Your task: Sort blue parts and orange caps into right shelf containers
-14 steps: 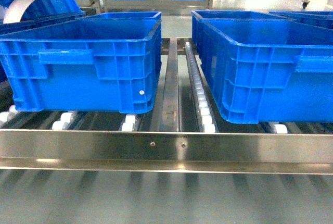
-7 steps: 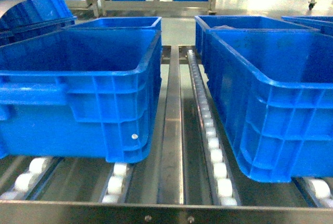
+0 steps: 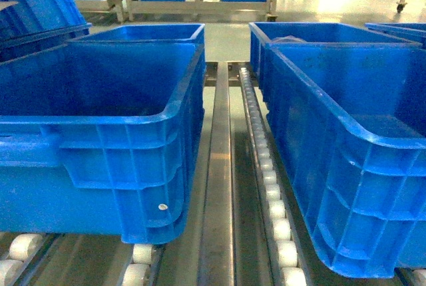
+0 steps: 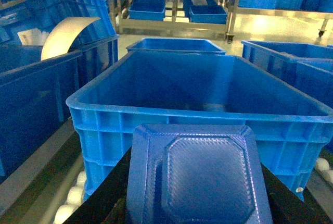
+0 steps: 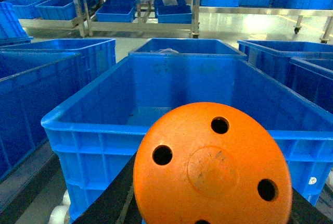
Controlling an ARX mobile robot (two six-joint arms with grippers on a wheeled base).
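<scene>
Two pieces undelivered: left gripper [image 4: 197,203] clamps blue part [image 4: 200,174], right gripper [image 5: 213,208] clamps orange cap [image 5: 212,168], both just short of blue crates' [image 3: 166,113] near rims.

White rollers [image 3: 275,203] run along a steel rail [image 3: 217,186]; a curled white sheet [image 4: 65,34] and background steel racks [image 4: 174,0] are visible.

No legible text, labels, brands or numbers anywhere. Faint embossed circle on orange cap [image 5: 213,169], unreadable. Small white stickers on blue crates [image 3: 162,207], too small to read.
</scene>
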